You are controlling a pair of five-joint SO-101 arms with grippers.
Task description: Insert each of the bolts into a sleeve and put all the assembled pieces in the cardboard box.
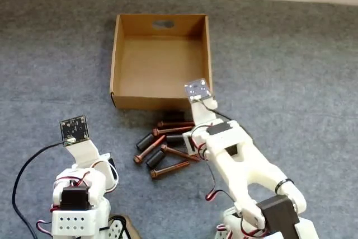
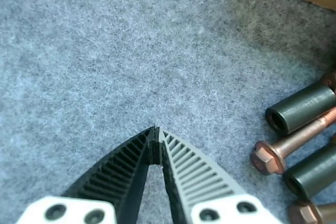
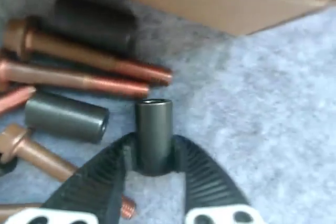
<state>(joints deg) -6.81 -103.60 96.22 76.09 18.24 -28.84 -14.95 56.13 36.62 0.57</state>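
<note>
A: Right end effector [image 3: 152, 148]?
B: Clenched on a dark sleeve [image 3: 153, 127], down beside the pile of bolts [image 3: 84, 53] and other sleeves [image 3: 65, 116] lying in front of the cardboard box [image 1: 159, 65].
A: Left end effector [image 2: 155, 136]?
B: Clenched on nothing, over the grey worktop [image 2: 131, 51] beside that pile.

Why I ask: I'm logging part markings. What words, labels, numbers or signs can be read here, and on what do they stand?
No text can be read anywhere.
cardboard box: plain walls, no print visible.
bolts: no marks to be made out on heads or shanks.
sleeves: plain dark surfaces, no marks.
wrist boards: pale specks only, too small to read.
</note>
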